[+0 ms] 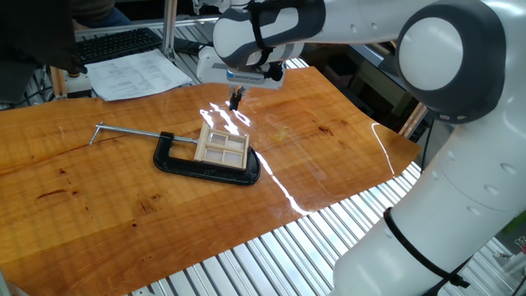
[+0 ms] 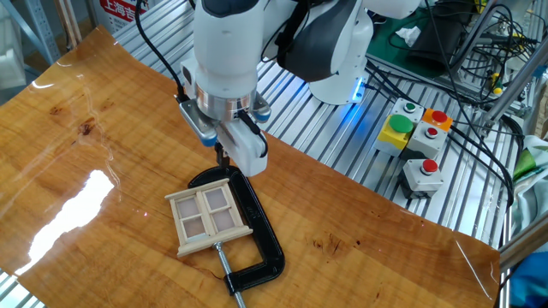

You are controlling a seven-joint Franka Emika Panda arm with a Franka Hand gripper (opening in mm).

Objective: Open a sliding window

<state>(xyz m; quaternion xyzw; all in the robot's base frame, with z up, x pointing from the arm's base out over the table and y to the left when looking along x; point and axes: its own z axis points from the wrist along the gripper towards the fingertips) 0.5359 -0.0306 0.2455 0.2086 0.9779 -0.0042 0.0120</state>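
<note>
Claw with fingers drawn narrow, holding nothing, hangs well above the far edge of the sliding window, which lies flat mid-table, pinned by a black C-clamp, presumably so a push won't shift its frame.

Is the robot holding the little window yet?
No. The tool hangs well above the sliding window with nothing between its fingers. Only the black clamp grips the window, by its frame.
</note>
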